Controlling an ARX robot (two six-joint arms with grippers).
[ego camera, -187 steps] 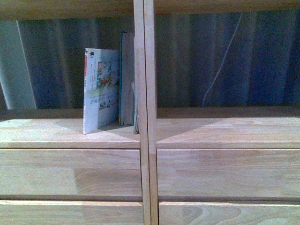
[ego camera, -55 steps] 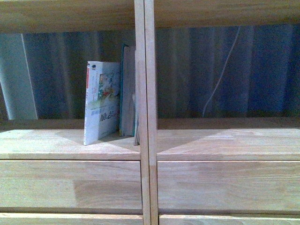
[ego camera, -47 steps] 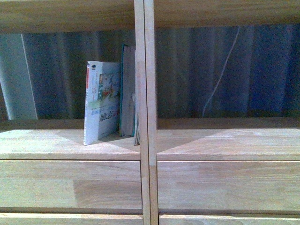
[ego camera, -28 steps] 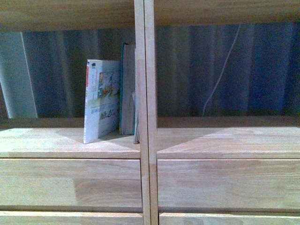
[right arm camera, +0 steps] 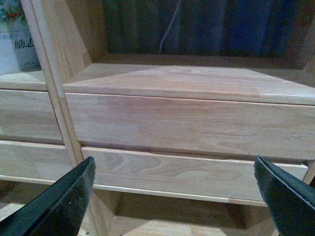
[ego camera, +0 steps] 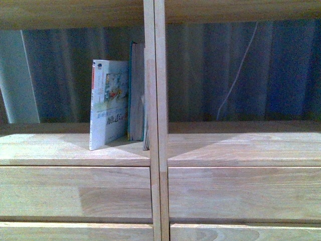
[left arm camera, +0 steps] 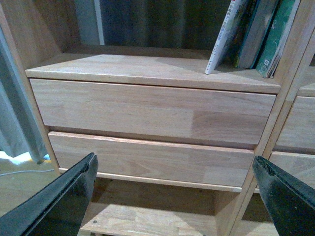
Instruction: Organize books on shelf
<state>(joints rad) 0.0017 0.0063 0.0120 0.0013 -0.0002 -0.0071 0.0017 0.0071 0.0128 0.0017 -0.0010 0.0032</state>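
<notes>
The white paperback [ego camera: 108, 103] stands upright on the left bay of the light-wood shelf [ego camera: 75, 150], its red-edged spine to the left. Taller teal-covered books [ego camera: 136, 90] stand between it and the double central upright [ego camera: 154, 120]. The left wrist view shows the paperback [left arm camera: 227, 34] leaning on the teal books [left arm camera: 273, 34]. My left gripper [left arm camera: 174, 169] is open and empty, low before the left drawer fronts. My right gripper [right arm camera: 174, 169] is open and empty before the right drawer fronts; the paperback's corner [right arm camera: 17, 44] shows there. Neither gripper shows in the front view.
The right bay's shelf board [ego camera: 246, 148] holds no books. Plain drawer fronts [ego camera: 75, 191] lie below both bays. A dark curtain and a thin white cable [ego camera: 238, 70] hang behind the shelf. A pale post [ego camera: 17, 75] stands at the back left.
The front view has shifted slightly, so the shelf sits a little higher in the picture than a second ago. The books have not moved on the shelf.
</notes>
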